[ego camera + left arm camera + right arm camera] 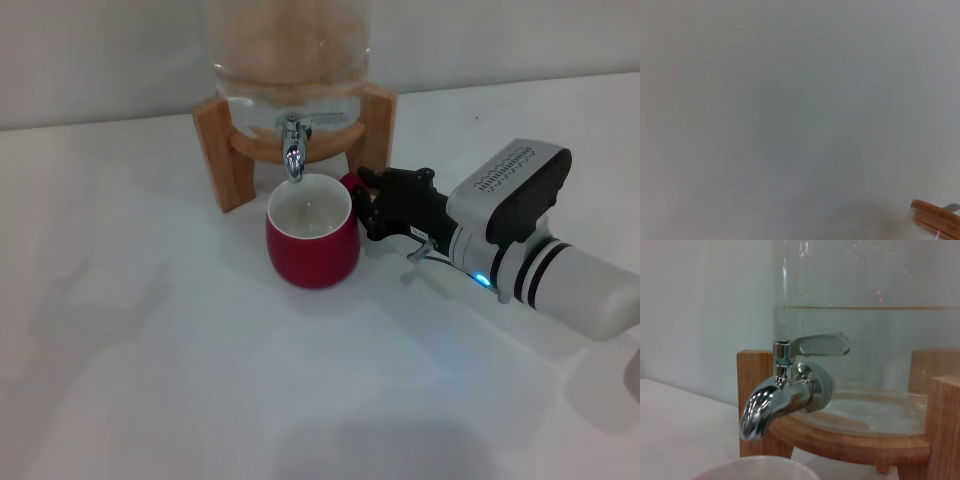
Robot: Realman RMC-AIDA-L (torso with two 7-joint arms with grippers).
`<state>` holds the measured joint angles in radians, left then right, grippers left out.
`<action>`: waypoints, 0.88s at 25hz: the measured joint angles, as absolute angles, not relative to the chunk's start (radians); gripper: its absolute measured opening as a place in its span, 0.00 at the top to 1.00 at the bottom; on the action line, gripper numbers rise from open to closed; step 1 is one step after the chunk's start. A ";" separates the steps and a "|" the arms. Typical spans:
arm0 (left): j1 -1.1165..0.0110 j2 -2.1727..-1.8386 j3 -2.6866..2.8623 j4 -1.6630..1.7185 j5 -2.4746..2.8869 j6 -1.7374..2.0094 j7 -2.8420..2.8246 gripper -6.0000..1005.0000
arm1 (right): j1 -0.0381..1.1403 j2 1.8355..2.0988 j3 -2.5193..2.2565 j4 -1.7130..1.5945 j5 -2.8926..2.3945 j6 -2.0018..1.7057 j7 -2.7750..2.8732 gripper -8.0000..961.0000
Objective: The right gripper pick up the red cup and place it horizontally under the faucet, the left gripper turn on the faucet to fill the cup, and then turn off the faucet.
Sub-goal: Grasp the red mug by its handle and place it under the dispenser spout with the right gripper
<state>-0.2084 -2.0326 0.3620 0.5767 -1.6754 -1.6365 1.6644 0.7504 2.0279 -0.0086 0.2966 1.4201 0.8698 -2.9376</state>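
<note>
The red cup stands upright on the white table, its off-white mouth directly below the chrome faucet. My right gripper reaches in from the right and is shut on the cup's red handle. In the right wrist view the faucet fills the middle with its lever lying level, and the cup's rim shows at the lower edge. No water runs from the spout. My left gripper is out of view.
The glass jar, partly filled with water, rests on a wooden stand at the back of the table. The left wrist view shows bare white surface and the edge of the jar's wooden lid.
</note>
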 joint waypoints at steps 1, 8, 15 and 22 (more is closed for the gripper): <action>-0.209 -2.033 0.362 0.577 -1.675 -1.637 1.664 0.13 | 0.750 2.028 -0.009 0.297 1.420 0.870 -2.938 0.79; -0.209 -2.033 0.363 0.577 -1.675 -1.639 1.664 0.13 | 0.754 2.028 -0.004 0.296 1.421 0.868 -2.938 0.79; -0.209 -2.033 0.364 0.577 -1.676 -1.642 1.662 0.13 | 0.758 2.028 0.003 0.299 1.419 0.867 -2.938 0.79; -0.210 -2.032 0.364 0.577 -1.677 -1.645 1.664 0.13 | 0.770 2.028 0.017 0.308 1.419 0.842 -2.938 0.79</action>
